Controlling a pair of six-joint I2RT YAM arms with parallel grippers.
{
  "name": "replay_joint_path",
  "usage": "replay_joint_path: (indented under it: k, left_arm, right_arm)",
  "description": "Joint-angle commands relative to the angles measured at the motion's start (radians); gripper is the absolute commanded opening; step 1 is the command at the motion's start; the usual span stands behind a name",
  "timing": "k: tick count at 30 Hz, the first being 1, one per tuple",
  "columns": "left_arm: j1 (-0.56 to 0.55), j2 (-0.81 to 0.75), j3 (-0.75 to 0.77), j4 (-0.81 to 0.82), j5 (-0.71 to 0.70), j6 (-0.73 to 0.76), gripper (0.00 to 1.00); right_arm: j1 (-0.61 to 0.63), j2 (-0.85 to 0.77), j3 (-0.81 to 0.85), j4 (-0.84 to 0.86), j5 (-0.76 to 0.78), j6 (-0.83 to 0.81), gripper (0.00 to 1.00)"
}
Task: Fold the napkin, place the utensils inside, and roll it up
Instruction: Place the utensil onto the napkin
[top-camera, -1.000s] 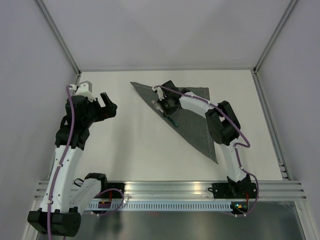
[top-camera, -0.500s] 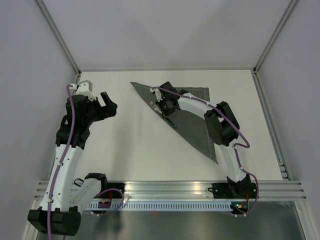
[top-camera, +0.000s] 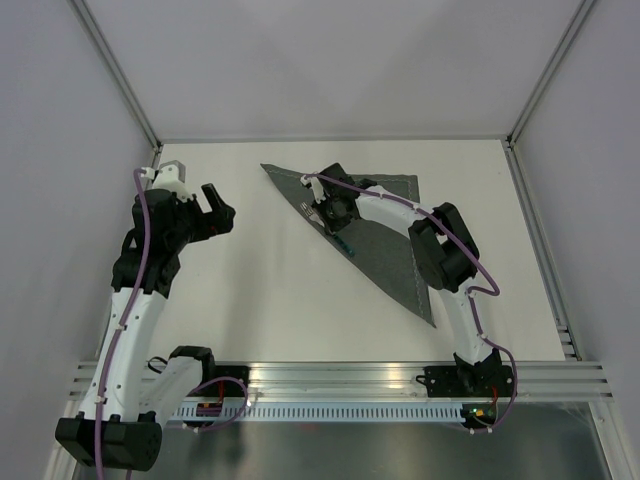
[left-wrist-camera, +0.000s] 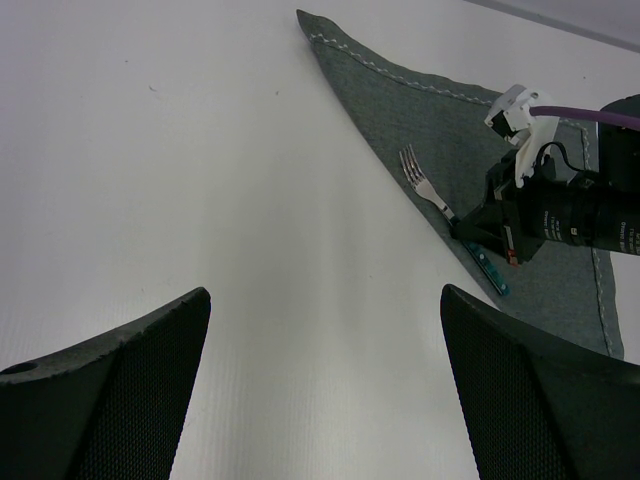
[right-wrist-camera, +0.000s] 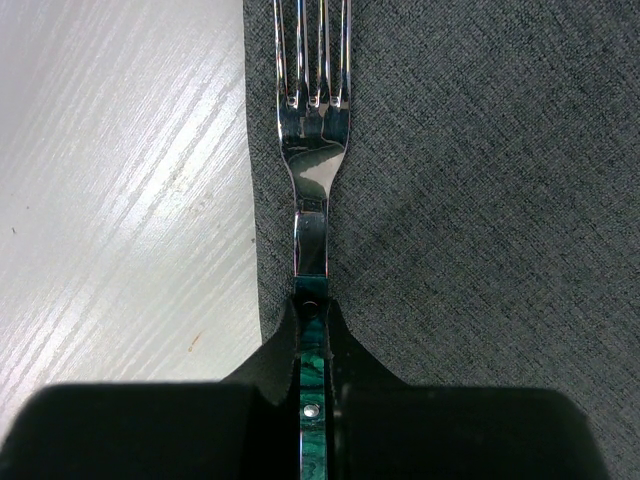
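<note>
The dark grey fabric napkin (top-camera: 385, 225) with a pale stitched hem lies folded into a triangle on the white table (top-camera: 260, 290), so the step in hand appears to be placing the utensils. The right gripper (top-camera: 335, 212) is clamped on the green marbled handle of a steel fork (top-camera: 312, 210). The tines point straight ahead of its fingers, with cloth beneath and to their right and the folded edge just to their left. The next move probably calls for letting go and lifting clear without dragging the fork. The left gripper (top-camera: 213, 210) hangs spread and empty, the napkin ahead of it and to its right.

The right wrist view shows how close the fork lies to the folded edge. The left wrist and top external views show the handle's tail behind the fingers.
</note>
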Motion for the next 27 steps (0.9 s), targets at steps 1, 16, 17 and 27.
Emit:
replay_joint_path:
  k: [1,16,17,27]
  left_arm:
    - [0.003,0.006,0.007,0.03,0.031,-0.038,1.0]
    - [0.003,0.016,0.017,0.033,0.059,-0.066,1.0]
    - [0.003,0.016,0.019,0.035,0.063,-0.072,1.0]
    - [-0.165,0.035,-0.038,0.242,0.009,-0.083,0.99]
  right_arm:
    - [0.005,-0.01,-0.003,-0.019,0.035,0.016,0.04]
    - [0.004,-0.045,0.0,-0.026,0.033,0.022,0.46]
    - [0.004,-0.051,0.003,-0.029,0.03,0.025,0.51]
    - [-0.122,-0.209,0.098,-0.095,-0.086,0.093,0.56]
